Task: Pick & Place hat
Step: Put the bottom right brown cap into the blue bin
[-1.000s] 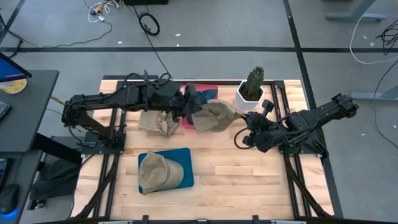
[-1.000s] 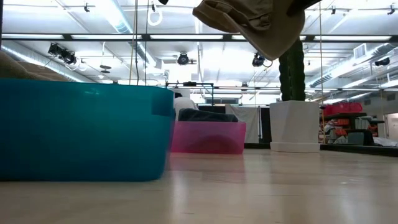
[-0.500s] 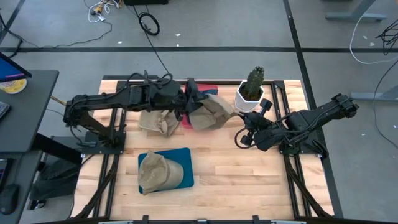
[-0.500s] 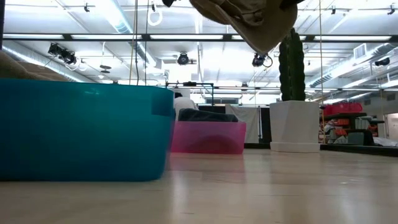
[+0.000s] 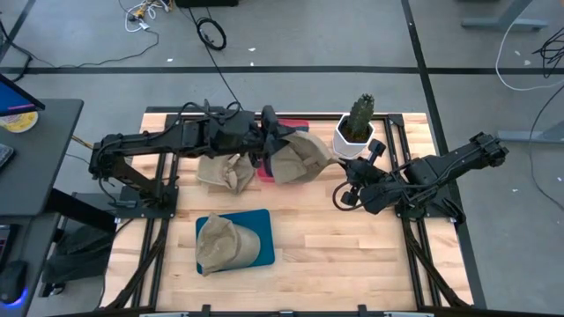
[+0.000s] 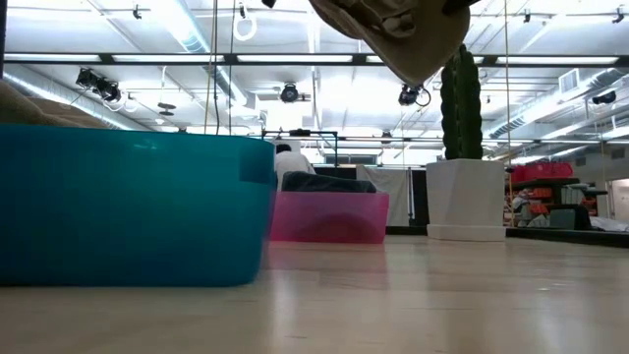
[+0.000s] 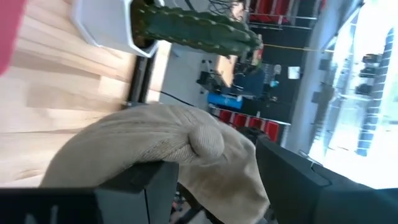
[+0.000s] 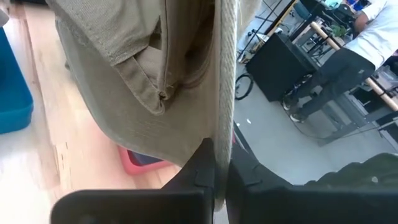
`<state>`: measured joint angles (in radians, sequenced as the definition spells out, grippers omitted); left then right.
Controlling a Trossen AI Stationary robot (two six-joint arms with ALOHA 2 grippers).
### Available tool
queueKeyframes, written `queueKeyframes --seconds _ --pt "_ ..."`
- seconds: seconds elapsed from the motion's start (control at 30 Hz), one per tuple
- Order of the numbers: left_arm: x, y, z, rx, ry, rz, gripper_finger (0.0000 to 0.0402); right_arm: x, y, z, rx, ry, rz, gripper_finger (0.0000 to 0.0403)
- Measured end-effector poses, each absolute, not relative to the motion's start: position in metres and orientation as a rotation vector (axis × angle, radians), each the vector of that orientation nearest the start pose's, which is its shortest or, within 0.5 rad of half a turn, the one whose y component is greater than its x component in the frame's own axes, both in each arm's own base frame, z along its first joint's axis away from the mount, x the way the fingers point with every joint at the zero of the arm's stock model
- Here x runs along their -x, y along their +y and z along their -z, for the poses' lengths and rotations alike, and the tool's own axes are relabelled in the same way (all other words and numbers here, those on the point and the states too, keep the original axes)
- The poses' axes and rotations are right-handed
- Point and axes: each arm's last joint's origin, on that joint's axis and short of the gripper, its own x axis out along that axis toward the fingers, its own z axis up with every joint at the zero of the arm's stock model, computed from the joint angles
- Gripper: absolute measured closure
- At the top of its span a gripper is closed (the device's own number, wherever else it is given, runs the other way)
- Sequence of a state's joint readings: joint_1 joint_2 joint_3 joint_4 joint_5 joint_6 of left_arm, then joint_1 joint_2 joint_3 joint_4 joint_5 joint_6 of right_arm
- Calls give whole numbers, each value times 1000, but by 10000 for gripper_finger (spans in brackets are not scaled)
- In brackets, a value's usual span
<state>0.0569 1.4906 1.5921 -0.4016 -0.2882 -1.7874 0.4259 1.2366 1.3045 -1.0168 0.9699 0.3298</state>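
A tan hat (image 5: 302, 158) hangs in the air over the table's far middle, between the two arms. It shows at the top of the low view (image 6: 398, 34), well above the wood. My left gripper (image 5: 269, 145) reaches in from the table's left and is half open around the hat's cloth. My right gripper (image 5: 342, 180) comes from the right, at the hat's right edge, and is shut on it. The pink tray (image 5: 295, 123) lies partly under the hat. My left gripper has the hat's bunched crown (image 7: 174, 146) between its two fingers (image 7: 134, 186), coming level from the table's left. The hat is lifted clear and sags beyond the fingers. My right gripper pinches a thin edge of the hat (image 8: 222, 124) between its fingers (image 8: 199, 168), coming from the table's right. The cloth hangs in folds (image 8: 124, 81) beside that edge.
A second tan hat (image 5: 220, 172) lies on the wood under the left arm. A third sits in the teal tray (image 5: 262, 231) near the front, which fills the left of the low view (image 6: 128, 206). A cactus in a white pot (image 5: 355, 130) stands close behind the right gripper.
My left gripper has moved a little toward the table's far side, carrying its side of the hat with it. The hat has risen slightly and bunched tighter, while its right edge has stayed in place.
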Motion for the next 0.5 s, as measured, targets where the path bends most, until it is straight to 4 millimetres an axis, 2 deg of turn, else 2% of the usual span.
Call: queueKeyframes --seconds 0.5 --pt "-324 33 -417 1658 -64 -594 186 -218 73 -365 388 615 568 394"
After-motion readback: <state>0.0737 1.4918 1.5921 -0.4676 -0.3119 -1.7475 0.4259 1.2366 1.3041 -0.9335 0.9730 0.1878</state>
